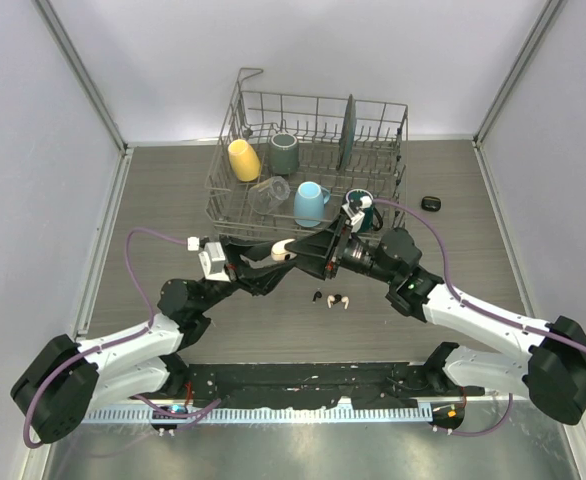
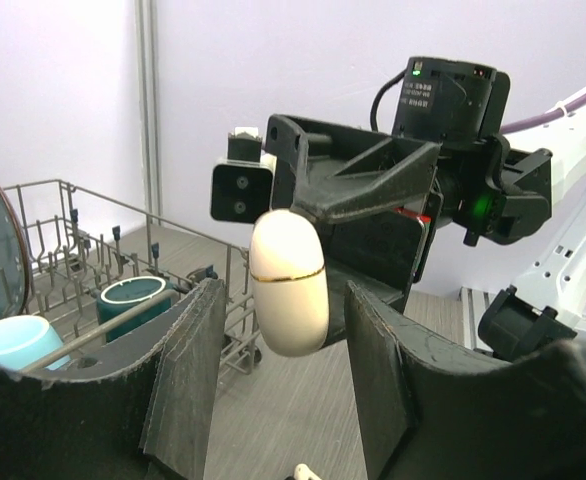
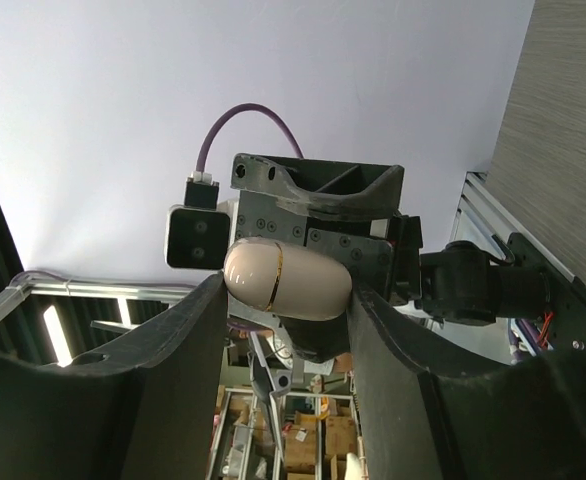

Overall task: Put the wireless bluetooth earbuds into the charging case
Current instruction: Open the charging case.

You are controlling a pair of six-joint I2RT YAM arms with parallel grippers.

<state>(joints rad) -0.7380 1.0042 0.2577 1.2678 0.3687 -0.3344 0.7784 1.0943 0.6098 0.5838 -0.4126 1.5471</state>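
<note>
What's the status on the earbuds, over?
Right gripper shut on cream-white pill-shaped charging case, lid closed. Left gripper open around it. Black and white stemmed earbuds loose on wood-grain table. Nothing blocking.

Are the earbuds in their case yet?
Not yet, nothing looks done. The black and pale earbuds lie on the table. In hand: the right gripper grips the cream case in the air, lid shut, and the left gripper sits around it with gaps showing. Left to do: open the case and put the earbuds in.
</note>
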